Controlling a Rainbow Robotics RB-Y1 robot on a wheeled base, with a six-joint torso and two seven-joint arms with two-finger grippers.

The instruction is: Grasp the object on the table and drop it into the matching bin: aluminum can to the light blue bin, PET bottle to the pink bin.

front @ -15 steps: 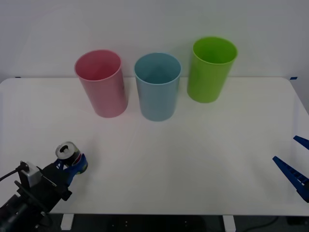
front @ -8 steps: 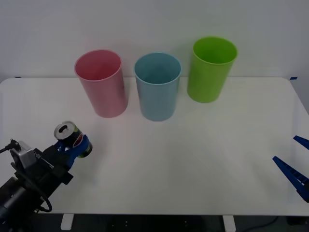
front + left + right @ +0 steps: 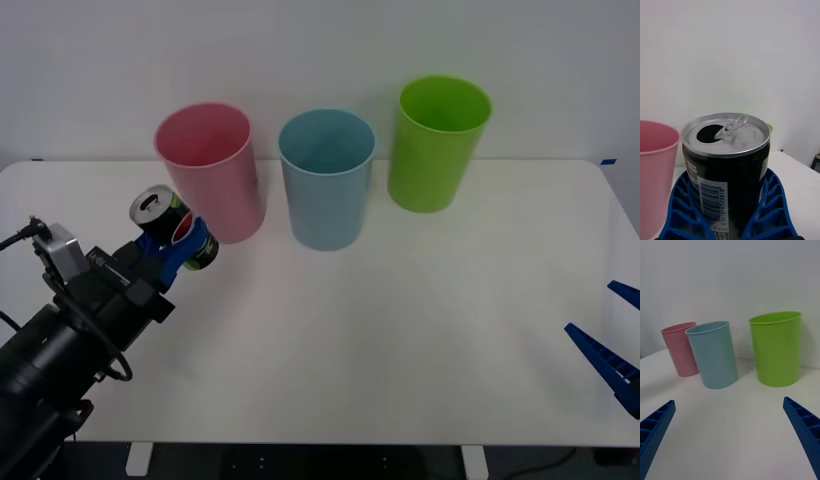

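Left claw (image 3: 178, 249) grips the can (image 3: 174, 225) — lifted off the tabletop (image 3: 400, 320), just in front of the pink bin (image 3: 210, 170). Right claw (image 3: 612, 340) parked at the right edge — wide open.

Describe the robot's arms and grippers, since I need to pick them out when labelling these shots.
The left arm is black, bulky, with thin black cables and a small grey box. Its left gripper has blue ribbed fingers. The right gripper shows as pointed blue ribbed fingers.
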